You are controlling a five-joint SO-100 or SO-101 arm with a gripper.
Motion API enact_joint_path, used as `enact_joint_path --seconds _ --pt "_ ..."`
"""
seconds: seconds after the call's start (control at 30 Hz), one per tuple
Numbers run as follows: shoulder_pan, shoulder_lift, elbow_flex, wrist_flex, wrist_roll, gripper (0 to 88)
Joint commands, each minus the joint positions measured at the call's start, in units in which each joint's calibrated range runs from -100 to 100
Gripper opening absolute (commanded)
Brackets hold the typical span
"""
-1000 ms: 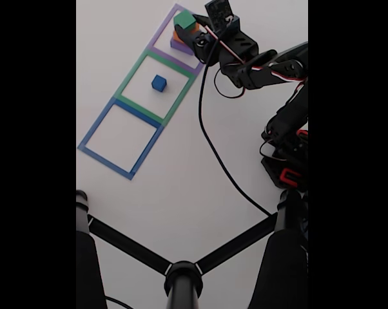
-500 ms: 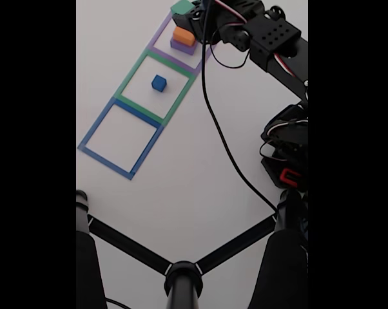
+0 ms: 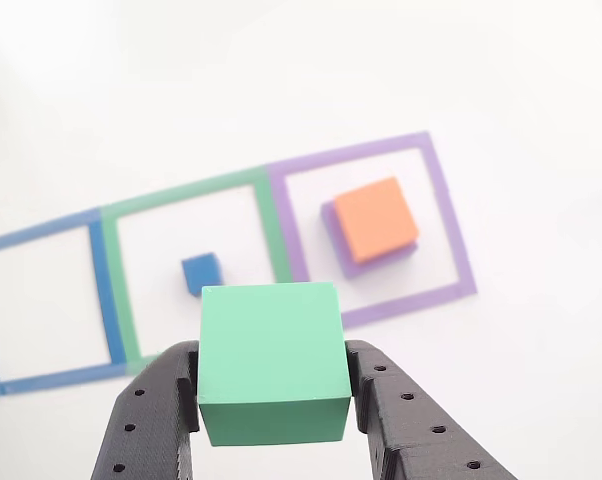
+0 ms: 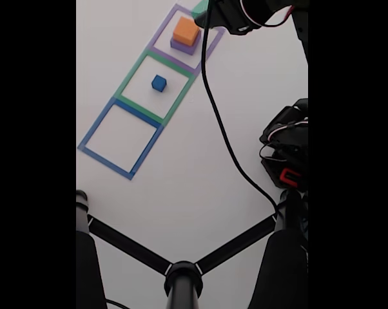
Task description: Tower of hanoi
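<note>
My gripper is shut on the green block and holds it high above the table; in the fixed view the gripper sits at the top edge with a corner of the green block showing. The orange block rests on the purple block inside the purple tape square. The small blue cube stands alone in the green tape square.
Three tape squares lie in a row: purple, green, blue. A black cable runs across the table to the arm base. A black tripod fills the near side.
The gripper has lifted the green block off the orange block and carried it upward toward the top edge of the fixed view. The other blocks have not moved.
</note>
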Motion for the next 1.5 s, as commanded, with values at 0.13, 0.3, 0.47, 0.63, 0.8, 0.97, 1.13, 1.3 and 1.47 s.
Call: enact_joint_path --seconds 0.13,0.3,0.47,0.63,0.8,0.97,1.13,1.3,1.47 --pt "-7.7 -0.8 -2.9 1.4 0.4 5.5" --pt "-12.8 -1.5 -1.0 1.1 0.4 5.5" --pt "-17.6 -4.4 5.6 -0.8 0.4 5.5" --pt "-22.1 -8.0 17.8 -7.0 0.4 5.5" --pt "-26.2 -12.2 36.2 -20.2 0.4 4.8" --pt "-29.1 -14.0 58.1 -43.8 0.4 4.6" --pt "-30.5 -11.8 76.6 -70.9 0.4 5.4" --pt "-31.7 -2.0 88.7 -100.6 0.4 5.6" --pt "-32.4 11.6 91.9 -121.8 0.4 5.5"
